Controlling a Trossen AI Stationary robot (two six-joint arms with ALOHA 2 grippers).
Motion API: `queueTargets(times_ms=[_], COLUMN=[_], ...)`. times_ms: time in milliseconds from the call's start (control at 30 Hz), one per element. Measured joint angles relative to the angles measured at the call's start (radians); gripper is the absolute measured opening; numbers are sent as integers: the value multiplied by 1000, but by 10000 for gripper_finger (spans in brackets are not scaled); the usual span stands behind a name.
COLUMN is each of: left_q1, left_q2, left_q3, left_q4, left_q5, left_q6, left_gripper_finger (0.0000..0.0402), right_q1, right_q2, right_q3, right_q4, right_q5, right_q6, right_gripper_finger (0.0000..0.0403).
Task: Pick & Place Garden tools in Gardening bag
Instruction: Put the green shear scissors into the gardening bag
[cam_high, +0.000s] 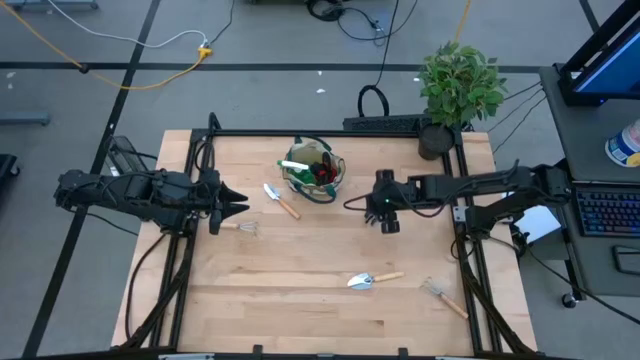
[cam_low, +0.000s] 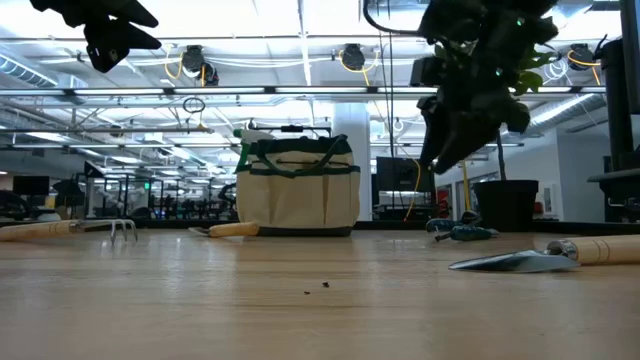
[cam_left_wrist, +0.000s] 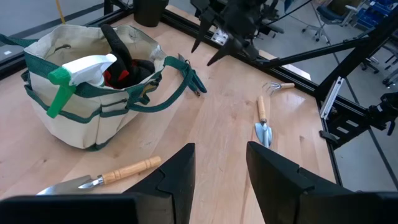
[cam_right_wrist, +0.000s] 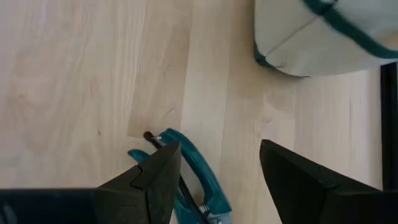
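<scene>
Gardening bag (cam_high: 313, 172): upright near the back middle of the table (cam_high: 300, 320), beige with green trim, mouth open.
Already in the bag: a white spray bottle with a green trigger (cam_left_wrist: 84, 70), something red, and a dark item beside it; the left wrist view shows them inside the mouth.
Trowel near the bag (cam_high: 281, 199): lying on the table just in front of the bag, wooden handle pointing away from it; not yet packed.
Hand rake, left side (cam_high: 243, 228): on the table just beside the left gripper's tips; not yet packed.
Second trowel (cam_high: 372, 280): toward the front of the table, well apart from the bag; not yet packed.
Second hand rake (cam_high: 444, 298): near the front right corner; not yet packed.
Teal-handled pruning shears (cam_right_wrist: 186, 180): flat on the wood directly under the right gripper, between it and the bag.
Left gripper (cam_high: 240, 206): hovering over the left side of the table, fingers apart, holding nothing.
Right gripper (cam_high: 383, 214): above the table to the right of the bag, fingers partly open over the shears, empty.
Potted plant (cam_high: 458, 88): back right corner, no part of the job.
Progress, as judged: partly done; a few items packed, five tools left out, the shears likely next.
</scene>
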Motion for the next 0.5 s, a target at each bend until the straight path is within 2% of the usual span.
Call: queueTargets(times_ms=[500], left_q1=[0], left_q2=[0], left_q3=[0], left_q4=[2], left_q5=[-1], left_q6=[-8], left_gripper_finger=[150], right_q1=[-67], right_q2=[100], right_q3=[-30], right_q4=[34], right_q5=[-11], right_q6=[-58], right_gripper_finger=[212])
